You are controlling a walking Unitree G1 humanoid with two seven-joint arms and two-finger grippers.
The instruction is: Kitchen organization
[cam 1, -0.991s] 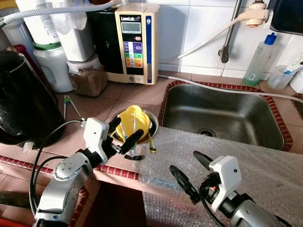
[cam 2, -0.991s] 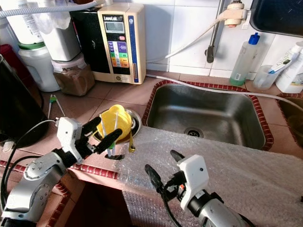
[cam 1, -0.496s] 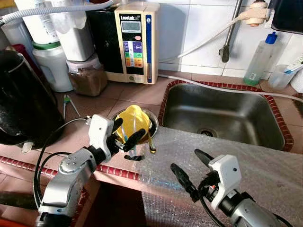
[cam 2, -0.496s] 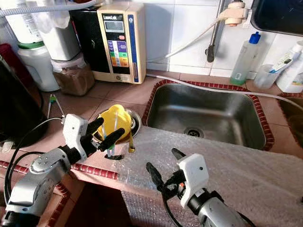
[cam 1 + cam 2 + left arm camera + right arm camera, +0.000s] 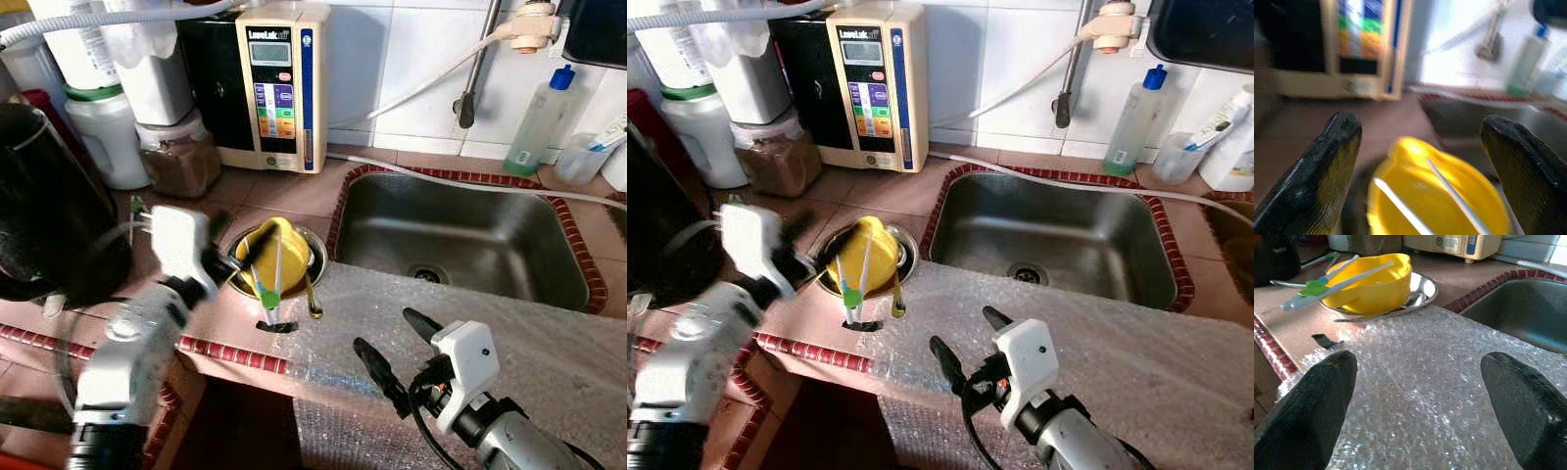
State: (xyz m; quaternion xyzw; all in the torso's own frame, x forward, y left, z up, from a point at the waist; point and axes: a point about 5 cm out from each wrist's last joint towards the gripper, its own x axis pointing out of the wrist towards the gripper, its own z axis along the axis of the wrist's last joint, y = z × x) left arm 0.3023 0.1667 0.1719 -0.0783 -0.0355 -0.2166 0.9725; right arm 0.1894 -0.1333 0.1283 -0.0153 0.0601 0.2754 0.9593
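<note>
The left hand (image 5: 230, 257) is smeared by motion in the head views; its wrist view shows the fingers (image 5: 1327, 166) spread wide, holding nothing. Just ahead of it a yellow cup (image 5: 277, 253) lies tipped in a steel bowl (image 5: 315, 251), with pale tongs (image 5: 273, 284) across it. The right hand (image 5: 397, 352) hovers open over bubble wrap (image 5: 509, 328) on the bench (image 5: 196, 220), the sink (image 5: 460, 235) beyond it.

One yellow bowl (image 5: 271, 257) in one metal dish (image 5: 315, 257), one steel sink (image 5: 460, 235), one water ionizer (image 5: 279, 86), one green-tinted bottle (image 5: 537, 122), two robot claws.
</note>
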